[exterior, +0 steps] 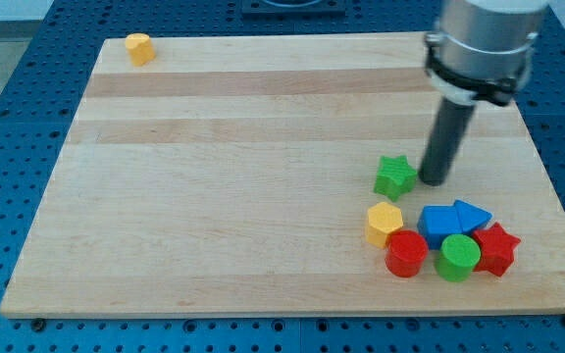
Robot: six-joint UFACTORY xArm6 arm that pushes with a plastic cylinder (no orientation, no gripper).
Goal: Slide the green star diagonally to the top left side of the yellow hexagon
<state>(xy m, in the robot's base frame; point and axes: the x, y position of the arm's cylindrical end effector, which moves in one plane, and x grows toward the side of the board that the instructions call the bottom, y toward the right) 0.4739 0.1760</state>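
Your green star (pixel 394 176) sits right of centre on the wooden board (pixel 214 147), just above the yellow hexagon (pixel 384 224). My tip (pixel 434 182), a bare rod holding nothing, stands just beside its right edge. It looks light, rigid and likely to spin; push through its middle.

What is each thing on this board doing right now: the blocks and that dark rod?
My tip: on the board, at the green star's right edge.
Green star: flat, above the yellow hexagon.
Yellow hexagon: flat, beside the red cylinder.
Red cylinder: upright.
Green cylinder: upright.
Red star: flat.
Blue blocks: two, side by side.
Yellow block: alone, top left corner.
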